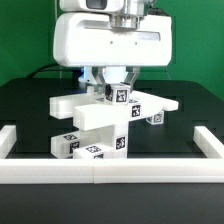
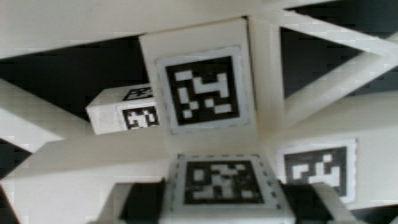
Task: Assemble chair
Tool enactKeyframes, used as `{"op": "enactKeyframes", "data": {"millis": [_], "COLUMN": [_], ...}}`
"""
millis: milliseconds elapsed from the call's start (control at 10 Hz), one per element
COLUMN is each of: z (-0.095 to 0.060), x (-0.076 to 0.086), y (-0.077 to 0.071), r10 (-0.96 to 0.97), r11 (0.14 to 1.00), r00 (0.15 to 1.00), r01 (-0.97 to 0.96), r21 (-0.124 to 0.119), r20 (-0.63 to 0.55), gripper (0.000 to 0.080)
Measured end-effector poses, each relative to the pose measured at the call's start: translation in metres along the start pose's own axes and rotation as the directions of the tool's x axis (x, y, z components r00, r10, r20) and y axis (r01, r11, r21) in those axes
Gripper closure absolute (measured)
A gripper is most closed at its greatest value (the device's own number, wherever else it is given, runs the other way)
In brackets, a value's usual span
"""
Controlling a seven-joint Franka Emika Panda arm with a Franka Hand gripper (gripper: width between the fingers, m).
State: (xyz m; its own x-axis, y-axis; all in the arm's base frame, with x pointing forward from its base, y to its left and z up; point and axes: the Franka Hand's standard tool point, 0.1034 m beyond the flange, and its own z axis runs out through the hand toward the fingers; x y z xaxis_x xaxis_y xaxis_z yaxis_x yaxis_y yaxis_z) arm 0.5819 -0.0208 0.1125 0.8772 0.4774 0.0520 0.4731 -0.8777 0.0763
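Several matte white parts, joined or stacked, make up the chair [image 1: 100, 118]: a long bar lies across the top, a blocky panel slants down under it toward the exterior view's left, and small cubes sit low down, each face carrying a black-and-white square tag. It stands on the black table [image 1: 30, 105], about the middle, inside the white rail [image 1: 100, 172]. The gripper [image 1: 113, 88] hangs straight over the top bar, its fingers [image 1: 103, 90] closed on a small tagged cube at the top of the chair; the wrist view shows the cube close up between them. I judge the plastic stiff and light, smooth enough to slip under a weak pinch, and not fragile, though loosely seated joints could shift if knocked. The best hold looks to be across a bar's narrow flat sides near its middle, clear of the tags.
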Motion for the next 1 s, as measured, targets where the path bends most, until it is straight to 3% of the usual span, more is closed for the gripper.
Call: {"op": "enactKeyframes", "data": {"millis": [400,1000], "z": [0.0001,0.0004], "x": [0.0001,0.0004], "y": [-0.0004,-0.0010], "r10": [0.264,0.617], "r11": [0.965,0.787], "r00": [0.965,0.787], "r01": [-0.264,-0.617], "r21": [0.002,0.011], "r20": [0.000,0.001], "gripper": [0.0512,0.0512]}}
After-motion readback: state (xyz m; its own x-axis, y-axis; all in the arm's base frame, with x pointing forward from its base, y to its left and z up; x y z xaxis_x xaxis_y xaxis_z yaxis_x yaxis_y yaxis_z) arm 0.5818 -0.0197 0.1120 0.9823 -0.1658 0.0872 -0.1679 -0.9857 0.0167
